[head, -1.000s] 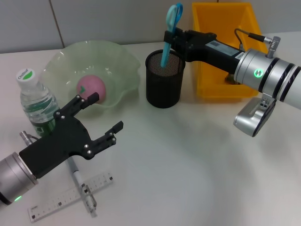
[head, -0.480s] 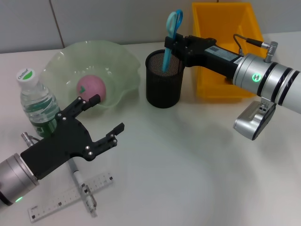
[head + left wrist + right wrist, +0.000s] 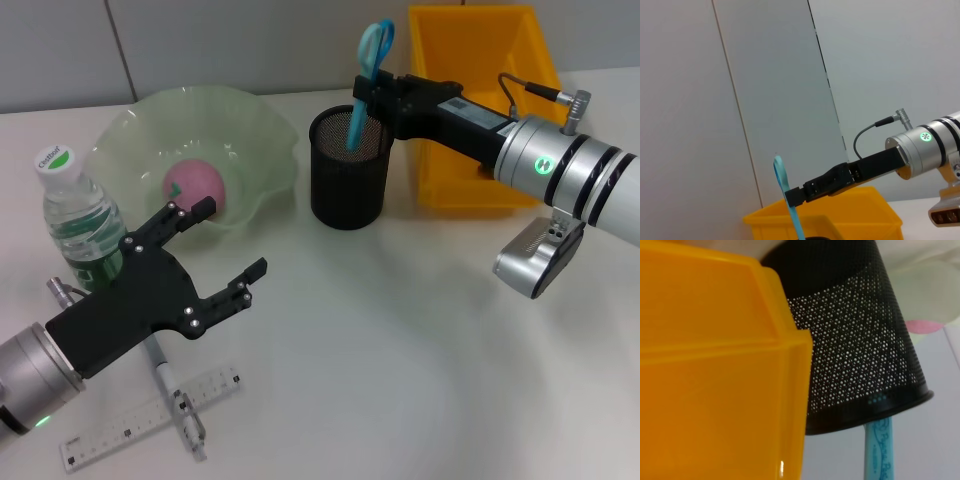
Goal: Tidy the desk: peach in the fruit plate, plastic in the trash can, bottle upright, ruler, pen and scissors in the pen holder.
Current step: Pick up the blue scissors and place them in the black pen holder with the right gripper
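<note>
My right gripper [image 3: 366, 92] is shut on the blue scissors [image 3: 371, 62], which stand almost upright with their tips inside the black mesh pen holder [image 3: 349, 175]. Seen from the left wrist, that gripper [image 3: 794, 196] grips the scissors [image 3: 790, 212] in front of the yellow trash can [image 3: 865, 215]. The right wrist view looks along the pen holder [image 3: 855, 340] and the scissors [image 3: 880, 450]. The peach [image 3: 194, 185] lies in the green fruit plate [image 3: 250, 115]. The bottle [image 3: 75, 220] stands upright. Pen [image 3: 175, 395] and ruler [image 3: 130, 425] lie near the front edge, under my open left gripper [image 3: 232, 238]. The plastic is out of view.
The yellow trash can [image 3: 480, 70] stands at the back right, just right of the pen holder and beneath my right arm. A bare stretch of white desk [image 3: 400, 350] lies in the middle and front right.
My right gripper has shifted slightly right and down with the scissors over the pen holder. The left gripper has barely moved.
</note>
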`<state>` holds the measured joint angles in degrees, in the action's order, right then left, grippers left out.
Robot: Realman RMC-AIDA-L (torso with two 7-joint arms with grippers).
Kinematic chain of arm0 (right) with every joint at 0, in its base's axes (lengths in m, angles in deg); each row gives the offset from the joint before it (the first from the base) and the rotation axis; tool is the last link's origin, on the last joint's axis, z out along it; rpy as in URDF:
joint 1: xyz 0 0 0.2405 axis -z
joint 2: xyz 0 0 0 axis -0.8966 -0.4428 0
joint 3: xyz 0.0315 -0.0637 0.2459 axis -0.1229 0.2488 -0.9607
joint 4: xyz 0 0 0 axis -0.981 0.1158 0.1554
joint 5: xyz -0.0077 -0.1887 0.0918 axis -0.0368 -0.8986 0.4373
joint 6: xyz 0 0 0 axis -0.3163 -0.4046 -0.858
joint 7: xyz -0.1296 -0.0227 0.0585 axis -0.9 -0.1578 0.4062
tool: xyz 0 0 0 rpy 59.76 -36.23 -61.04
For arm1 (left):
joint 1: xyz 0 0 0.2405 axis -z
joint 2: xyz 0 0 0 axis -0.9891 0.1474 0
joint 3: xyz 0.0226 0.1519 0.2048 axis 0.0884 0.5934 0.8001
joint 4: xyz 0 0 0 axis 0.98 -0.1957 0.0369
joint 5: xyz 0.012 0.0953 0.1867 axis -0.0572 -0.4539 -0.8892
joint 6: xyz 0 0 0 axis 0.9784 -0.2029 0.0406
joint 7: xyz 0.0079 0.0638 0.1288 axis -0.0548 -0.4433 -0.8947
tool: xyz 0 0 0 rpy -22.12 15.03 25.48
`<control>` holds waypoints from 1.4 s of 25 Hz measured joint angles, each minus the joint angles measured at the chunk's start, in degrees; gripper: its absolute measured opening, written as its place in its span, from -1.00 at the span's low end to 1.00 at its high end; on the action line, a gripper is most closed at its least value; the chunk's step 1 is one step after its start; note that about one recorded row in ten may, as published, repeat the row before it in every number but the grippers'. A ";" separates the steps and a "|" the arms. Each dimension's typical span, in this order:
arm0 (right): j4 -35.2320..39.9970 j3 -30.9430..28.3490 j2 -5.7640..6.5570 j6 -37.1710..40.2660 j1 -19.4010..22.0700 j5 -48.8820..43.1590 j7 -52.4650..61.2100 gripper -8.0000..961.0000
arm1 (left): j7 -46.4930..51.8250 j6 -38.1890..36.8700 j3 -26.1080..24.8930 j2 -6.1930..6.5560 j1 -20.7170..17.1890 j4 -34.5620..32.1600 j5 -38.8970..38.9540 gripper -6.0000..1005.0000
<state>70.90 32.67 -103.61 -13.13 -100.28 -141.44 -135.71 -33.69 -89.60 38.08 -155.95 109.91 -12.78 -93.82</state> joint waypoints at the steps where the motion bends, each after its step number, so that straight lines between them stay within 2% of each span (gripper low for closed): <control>1: 0.00 0.03 0.00 -0.25 0.01 0.01 -0.41 -0.22 | -0.18 -0.13 -0.02 0.00 0.03 0.08 0.00 0.62; 10: 0.11 0.36 -0.03 0.39 0.31 0.11 -0.66 -0.17 | -0.33 -0.40 -0.02 0.00 0.10 0.14 0.00 0.62; 19: 0.00 2.69 -0.17 0.99 0.81 4.43 -2.24 -0.07 | -0.41 -0.80 -0.02 0.00 0.09 0.13 0.09 0.62; 24: -0.10 2.77 -0.17 1.28 0.87 4.54 -2.26 0.27 | -0.41 -0.98 -0.02 0.00 0.12 0.13 0.10 0.62; 30: -1.00 2.70 -0.17 2.55 0.96 4.68 -2.05 0.26 | -0.41 -1.16 -0.09 0.00 0.01 0.13 0.10 0.62; 35: -2.06 3.28 -0.17 3.18 0.97 8.23 -4.19 0.27 | -0.41 -1.45 -0.11 0.00 0.07 0.13 0.10 0.62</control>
<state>68.84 35.95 -103.78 -9.95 -99.30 -133.21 -139.90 -34.10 -91.04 37.97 -155.95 109.98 -12.65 -93.72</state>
